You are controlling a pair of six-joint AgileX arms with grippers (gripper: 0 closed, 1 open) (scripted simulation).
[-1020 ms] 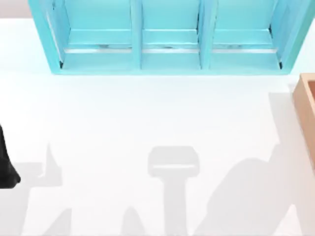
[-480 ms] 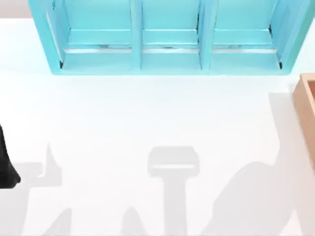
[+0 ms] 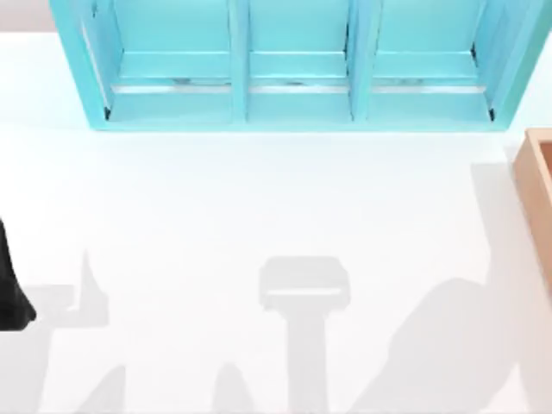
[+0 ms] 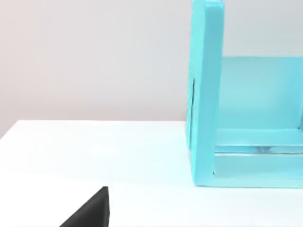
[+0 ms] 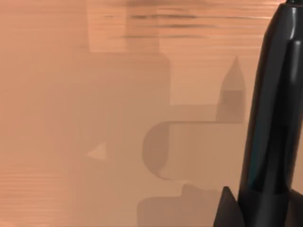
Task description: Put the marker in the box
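Box [image 3: 536, 185] was cut off at the bench's right edge; the marker [image 5: 272, 118] hung above its wood, right fingers' grip untellable. Turquoise shelf [image 3: 293, 65] lined the far edge.

White table [image 3: 216, 198]; turquoise shelf unit [image 3: 293, 65]; plain pale wall [image 4: 94, 56]

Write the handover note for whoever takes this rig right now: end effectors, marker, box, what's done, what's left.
Idle: the left arm, parked at the table's left edge.
Working: the right end effector, over the wood of the box, apparently gripping the marker, which hangs clear of the wood.
The box sits at the table's right edge, in front of the right end of the turquoise shelf.
Done: marker lifted and carried over the box.
Left: lower it, release it inside, withdraw.
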